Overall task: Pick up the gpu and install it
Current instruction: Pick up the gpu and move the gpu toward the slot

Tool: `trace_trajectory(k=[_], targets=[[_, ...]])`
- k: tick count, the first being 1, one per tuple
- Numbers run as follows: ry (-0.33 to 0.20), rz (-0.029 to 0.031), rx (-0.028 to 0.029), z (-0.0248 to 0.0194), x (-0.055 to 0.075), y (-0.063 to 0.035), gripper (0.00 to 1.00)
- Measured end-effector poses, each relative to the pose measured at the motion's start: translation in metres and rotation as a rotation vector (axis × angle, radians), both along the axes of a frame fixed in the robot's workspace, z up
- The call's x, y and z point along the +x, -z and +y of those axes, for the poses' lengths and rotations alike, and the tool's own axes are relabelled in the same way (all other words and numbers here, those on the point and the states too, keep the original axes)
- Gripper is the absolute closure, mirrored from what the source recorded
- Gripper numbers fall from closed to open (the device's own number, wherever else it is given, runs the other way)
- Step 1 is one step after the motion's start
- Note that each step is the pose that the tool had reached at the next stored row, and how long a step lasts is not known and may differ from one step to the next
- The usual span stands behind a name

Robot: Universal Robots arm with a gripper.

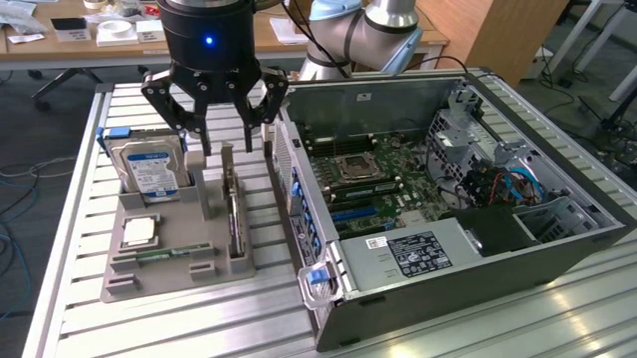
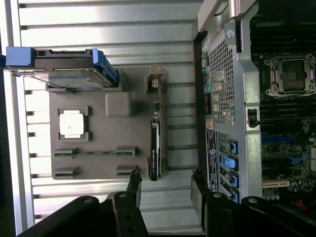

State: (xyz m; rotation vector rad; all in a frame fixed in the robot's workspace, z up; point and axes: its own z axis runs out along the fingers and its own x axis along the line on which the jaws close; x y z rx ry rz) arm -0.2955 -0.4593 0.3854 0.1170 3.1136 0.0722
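Exterior view: gripper (image 1: 228, 147) hangs above the gray tray (image 1: 169, 282) on the slatted table (image 1: 199, 328). Fingers spread wide, nothing between them, tips clear of everything below. Directly under them the gpu (image 1: 234, 216) stands on edge in a tray slot, on the tray's side nearest the case (image 1: 448, 291). Not picked up, not installed.

Tray's other holdings: hard drive (image 1: 149, 168) upright toward the exterior view's left of the gpu, blue-white label facing the camera; cpu (image 1: 139, 231) flat in its recess; memory stick (image 1: 159, 253) lying just beside the cpu recess.

Case lies on its side, open, just beside the tray at the exterior view's right. Motherboard (image 1: 368, 179) exposed, socket (image 1: 356, 168) bare.

Wrist view: looking straight down. Gripper (image 2: 165, 178) wide, both fingers (image 2: 133, 190) in frame, gap between them showing bare table (image 2: 98, 19) slats. The gpu (image 2: 154, 148) shows as a thin dark edge in its slot at the tray (image 2: 108, 133) margin, its line running nearer one finger than the other. Hard drive (image 2: 64, 69) seen edge-on with blue rails. Cpu (image 2: 71, 123) and memory stick (image 2: 94, 153) in their places. Case (image 2: 237, 98) rear panel stands close alongside the gpu's slot, with a strip of table between; socket (image 2: 291, 74) beyond it.
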Motion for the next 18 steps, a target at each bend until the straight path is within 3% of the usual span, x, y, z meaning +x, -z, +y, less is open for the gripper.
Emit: trace_trajectory(k=[18], targets=[[0.000,0.0002,-0.0005,0.0000,0.000,0.0127,0.47]])
